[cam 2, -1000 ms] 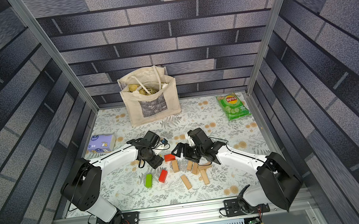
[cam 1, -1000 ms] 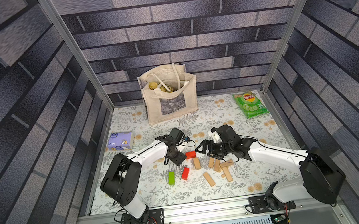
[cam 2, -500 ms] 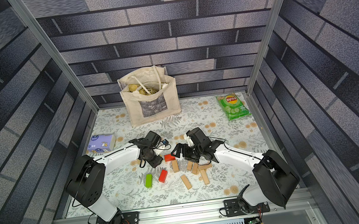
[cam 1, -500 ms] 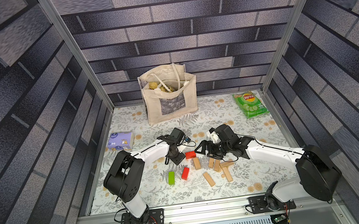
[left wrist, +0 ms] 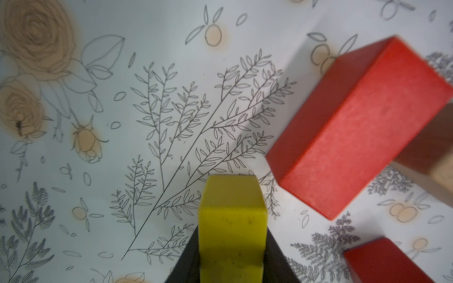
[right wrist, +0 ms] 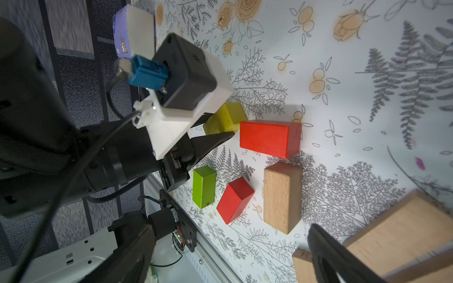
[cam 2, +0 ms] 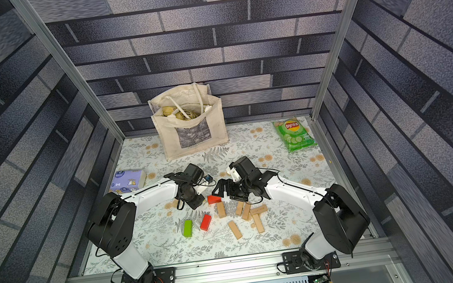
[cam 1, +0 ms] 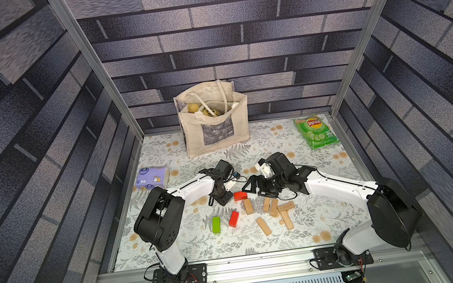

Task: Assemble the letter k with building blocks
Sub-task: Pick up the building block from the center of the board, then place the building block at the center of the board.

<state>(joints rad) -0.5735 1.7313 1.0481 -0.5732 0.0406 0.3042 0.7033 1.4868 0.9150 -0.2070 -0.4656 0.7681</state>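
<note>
Mat (left wrist: 122,73): yellow block (left wrist: 231,220) tight in left claw (right wrist: 220,125), red block (left wrist: 360,127) alongside; right claw (cam 1: 256,189) open.

A robotics lab test cell, not a real room — the walls (cam 1: 43,141) are flat panels printed with grey brickwork, held in bare aluminium posts (cam 1: 100,75) rising at the far corners. Two white-and-black robot arms (cam 1: 193,189) are bolted by black base plates (cam 1: 197,273) to a metal rail (cam 1: 264,264) along the lower edge of both top views. The floral-print table (cam 1: 331,217) carries loose odds and ends — building blocks (cam 1: 263,225), a tote bag (cam 1: 215,131), a crisp packet (cam 1: 316,132), a tissue pack (cam 1: 152,179).
</note>
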